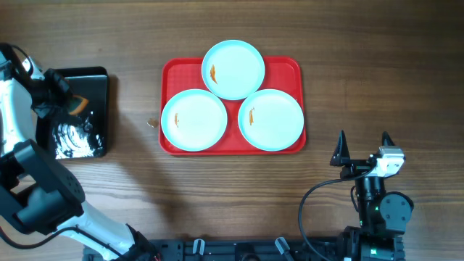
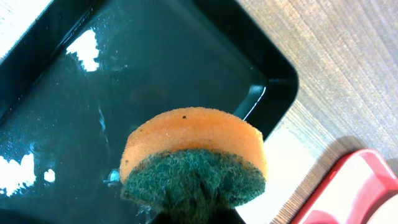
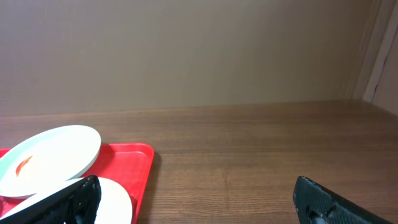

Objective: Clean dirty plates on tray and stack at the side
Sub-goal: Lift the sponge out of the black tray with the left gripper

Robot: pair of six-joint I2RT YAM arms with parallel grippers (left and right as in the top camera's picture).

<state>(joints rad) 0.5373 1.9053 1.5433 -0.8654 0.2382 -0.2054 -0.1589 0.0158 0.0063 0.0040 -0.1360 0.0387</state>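
Three round pale blue-white plates (image 1: 233, 69) with small orange smears sit on the big red plastic tray (image 1: 290, 67). Well to the left of this tray, the left gripper (image 1: 71, 103) squeezes an orange and green sponge (image 2: 193, 155) over a wet shiny black tray (image 1: 98, 76). Near the red tray's bottom right corner, the right gripper (image 1: 363, 138) has its jaws wide apart

Shows white shells between bulky black rounded joints on the left arm (image 1: 40, 196), ending in a black left gripper (image 1: 71, 104). On the right arm (image 1: 383, 210), all black with a cylindrical joint housing, small green indicator lights, a white block near the wrist and 1 thin black cable (image 1: 301, 216) looping off the side. At the right gripper (image 1: 363, 145), 2 slim, pointed black fingers (image 3: 326, 202), matte and finely textured.
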